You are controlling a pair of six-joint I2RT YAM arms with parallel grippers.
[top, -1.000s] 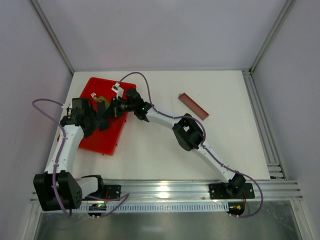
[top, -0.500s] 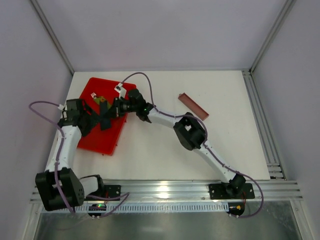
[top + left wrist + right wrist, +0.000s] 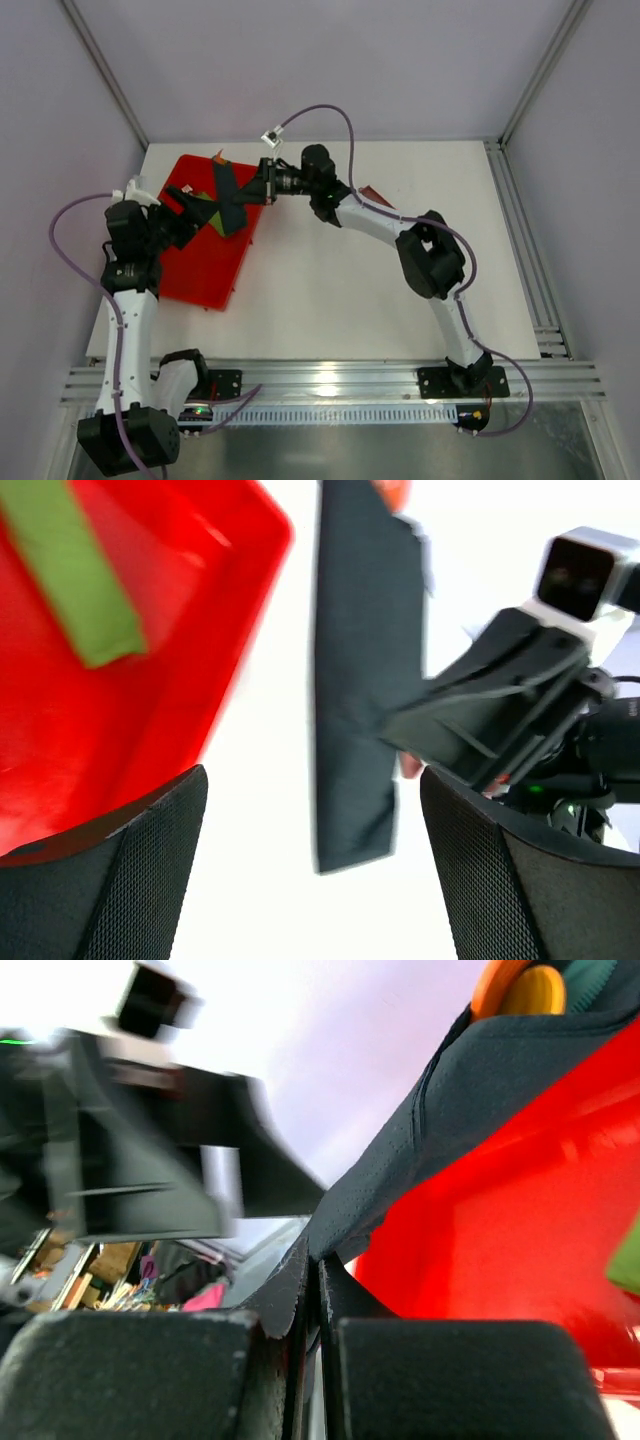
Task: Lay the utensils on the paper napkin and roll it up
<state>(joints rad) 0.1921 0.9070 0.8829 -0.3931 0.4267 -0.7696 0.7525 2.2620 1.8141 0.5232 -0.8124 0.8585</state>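
the paper napkin [image 3: 228, 196] hangs in the air as a loose folded bundle over the upper end of the red tray [image 3: 200, 275], in the upper left of the top view, clear of the worktop [image 3: 330, 290]. the utensils [image 3: 520, 985] seem to sit inside it: orange and yellow ends poke out of the fold at its top, the rest hidden by black paper. the right gripper [image 3: 312, 1265] has its jaws clenched on one thin edge of the napkin, nothing but paper between them. the left gripper [image 3: 312, 773] sits just beside the bundle, to its lower left in the top view, jaws spread wide and gripping nothing. a flat green piece [image 3: 85, 580] lies in the tray below.

my worry from here: the fold looks open at the top and is pinched at one edge only, so a tilt or a quick swing could let the cutlery slide out into the tray. thin paper under that load might tear or slip from the jaws. the two arms are crowded close, so the left jaws closing in could knock the bundle loose.
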